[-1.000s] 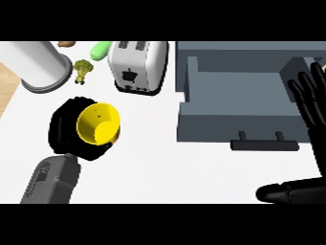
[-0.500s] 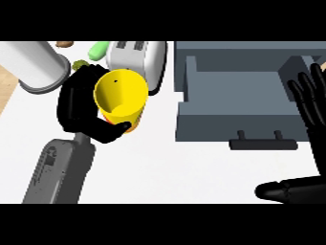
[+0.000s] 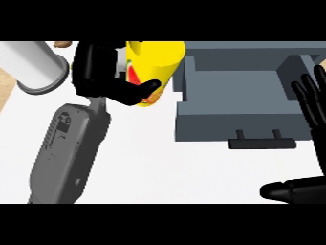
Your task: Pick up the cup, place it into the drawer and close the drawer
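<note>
Lifted since half a second ago, the yellow cup (image 3: 155,67) now rides higher and closer to the drawer, toaster hidden behind it. Nearest, at four o'clock, the right hand (image 3: 324,124) rests with fingers straight and spread beside the drawer's handle (image 3: 262,142). At ten o'clock the left hand (image 3: 105,79) curls round the cup above the white table (image 3: 158,167), just left of the open grey drawer (image 3: 254,91). A white cylinder (image 3: 31,67) stands far left. Carrying is under way; next, the cup likely needs moving toward two o'clock over the cavity, then lowering.
</note>
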You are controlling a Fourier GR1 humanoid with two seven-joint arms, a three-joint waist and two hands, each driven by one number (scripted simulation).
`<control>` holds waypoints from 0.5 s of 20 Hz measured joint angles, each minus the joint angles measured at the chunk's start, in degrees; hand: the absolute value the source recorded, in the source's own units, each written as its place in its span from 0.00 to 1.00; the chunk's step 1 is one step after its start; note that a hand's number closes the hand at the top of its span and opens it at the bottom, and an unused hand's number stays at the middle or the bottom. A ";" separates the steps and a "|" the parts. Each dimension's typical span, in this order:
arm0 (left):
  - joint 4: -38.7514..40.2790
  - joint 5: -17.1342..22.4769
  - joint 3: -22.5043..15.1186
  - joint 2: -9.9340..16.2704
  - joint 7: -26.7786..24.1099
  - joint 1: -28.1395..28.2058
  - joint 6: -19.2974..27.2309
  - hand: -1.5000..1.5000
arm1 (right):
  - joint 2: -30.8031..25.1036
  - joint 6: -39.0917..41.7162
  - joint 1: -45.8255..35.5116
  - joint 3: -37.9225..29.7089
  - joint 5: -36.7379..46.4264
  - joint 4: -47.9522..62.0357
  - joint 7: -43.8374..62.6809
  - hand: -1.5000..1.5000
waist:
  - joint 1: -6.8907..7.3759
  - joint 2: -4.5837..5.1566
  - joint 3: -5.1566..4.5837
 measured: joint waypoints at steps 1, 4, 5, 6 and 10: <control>0.86 -0.44 0.03 0.00 0.56 -1.51 0.43 1.00 | 0.01 0.04 0.30 0.06 0.25 -0.15 -0.22 0.00 | 0.00 0.01 0.00; 3.39 -0.85 -1.08 -0.14 1.55 -5.69 2.90 1.00 | -0.44 0.02 -0.49 -0.66 -0.60 -0.18 0.68 0.00 | -0.05 0.01 0.01; 4.54 -0.71 -1.08 -0.17 1.65 -6.48 2.69 1.00 | -0.24 -0.27 -0.63 -0.22 -0.17 -0.25 0.97 0.00 | -0.04 0.01 0.00; 5.80 -0.73 -1.35 -0.19 2.19 -8.21 3.37 1.00 | -0.18 -0.19 -0.78 -0.25 -0.02 0.43 0.42 0.00 | -0.07 0.02 -0.01; 10.94 -0.21 -3.18 -0.22 2.19 -12.45 5.98 1.00 | -0.39 0.28 -0.36 -0.77 -0.39 0.60 -0.21 0.00 | -0.25 0.05 0.00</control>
